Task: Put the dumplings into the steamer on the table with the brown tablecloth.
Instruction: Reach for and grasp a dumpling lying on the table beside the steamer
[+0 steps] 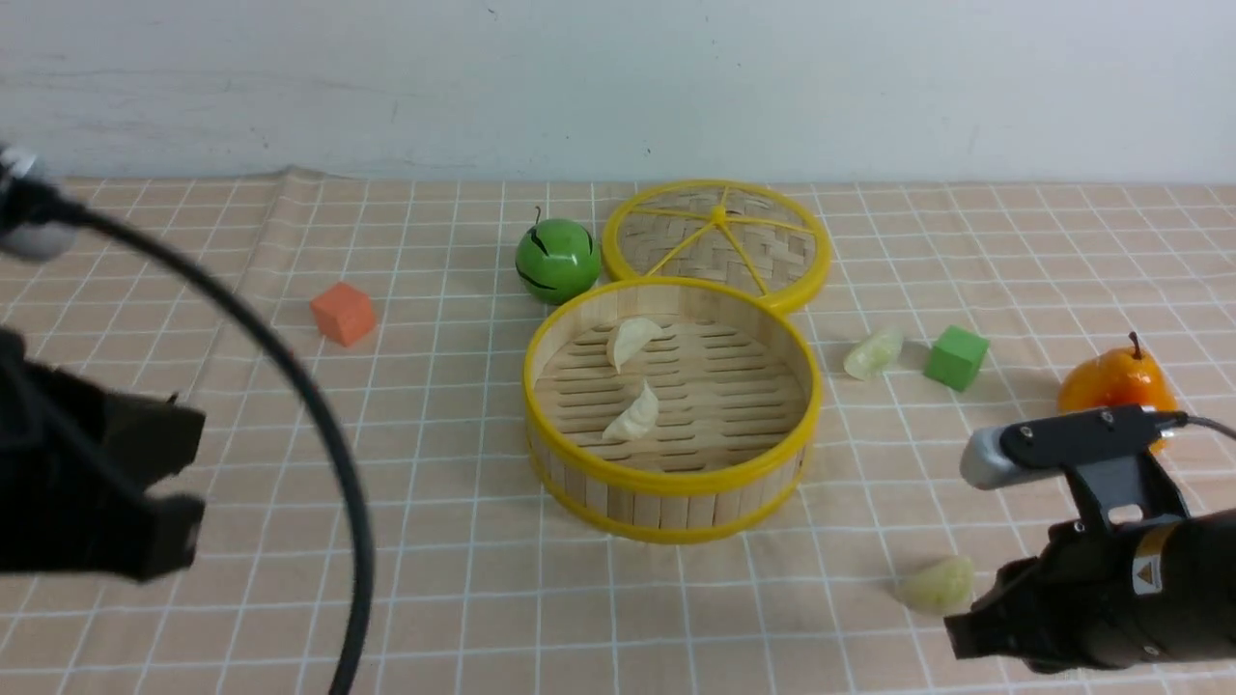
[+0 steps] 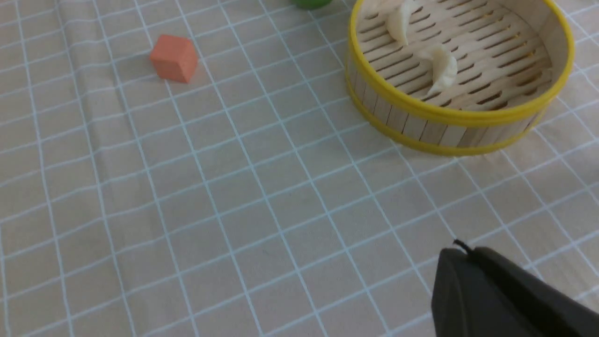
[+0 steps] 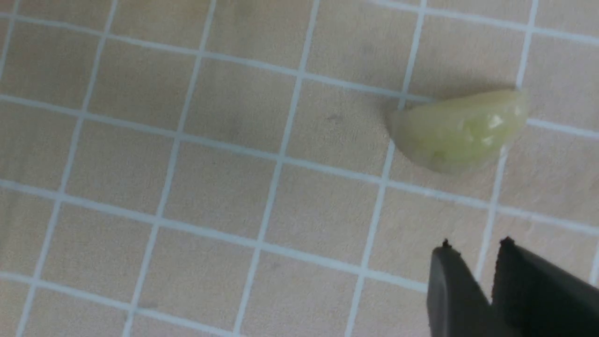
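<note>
The bamboo steamer (image 1: pixel 671 480) (image 2: pixel 449 118) stands mid-table on the brown tablecloth (image 1: pixel 463 579). Two white dumplings (image 1: pixel 632 340) (image 1: pixel 634 413) lie on its slats, also visible in the left wrist view (image 2: pixel 400 18) (image 2: pixel 442 68). One pale green dumpling (image 1: pixel 874 352) lies right of the steamer beside a green cube. Another green dumpling (image 1: pixel 937 582) (image 3: pixel 461 131) lies near the front right, just ahead of my right gripper (image 3: pixel 475 244) (image 1: pixel 970 627). That gripper's jaws stand a narrow gap apart with nothing between them. My left gripper (image 2: pixel 461 248) is shut and empty, raised at the left, away from the steamer.
The woven steamer lid (image 1: pixel 716 236) lies behind the steamer, touching it. A green round fruit (image 1: pixel 557 259) sits left of the lid. An orange cube (image 1: pixel 344 313) lies at mid-left, a green cube (image 1: pixel 956 357) and an orange fruit (image 1: pixel 1115 381) at the right. A black cable (image 1: pixel 290 386) arcs across the left foreground.
</note>
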Controlling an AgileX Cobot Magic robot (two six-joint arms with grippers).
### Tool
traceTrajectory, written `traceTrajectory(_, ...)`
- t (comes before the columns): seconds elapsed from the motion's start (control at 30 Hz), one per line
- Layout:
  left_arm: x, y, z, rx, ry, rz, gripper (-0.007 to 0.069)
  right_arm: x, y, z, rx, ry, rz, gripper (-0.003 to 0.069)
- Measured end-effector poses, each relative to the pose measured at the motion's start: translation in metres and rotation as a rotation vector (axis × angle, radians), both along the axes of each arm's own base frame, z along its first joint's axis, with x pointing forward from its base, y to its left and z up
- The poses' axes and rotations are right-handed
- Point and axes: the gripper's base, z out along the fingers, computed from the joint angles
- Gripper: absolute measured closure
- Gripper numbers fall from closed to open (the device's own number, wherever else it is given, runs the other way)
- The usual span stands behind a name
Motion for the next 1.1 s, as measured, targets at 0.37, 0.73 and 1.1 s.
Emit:
traceTrajectory(0.37,-0.041,0.019,-0.055,-0.105,-0.031,0.000,0.0638,0.079,0.005,0.053,0.026,-0.145,-0.074,0.0384)
traceTrajectory(0.73,-0.037,0.015,-0.087,-0.126,-0.091,-0.030,0.0638,0.220,0.006,0.008,0.162,-0.101,-0.254,0.0200)
traceTrajectory(1.1,-0.036,0.015,-0.085,-0.102,-0.130,-0.040,0.0638,0.260,-0.002,-0.048,0.122,-0.018,-0.362,0.0188)
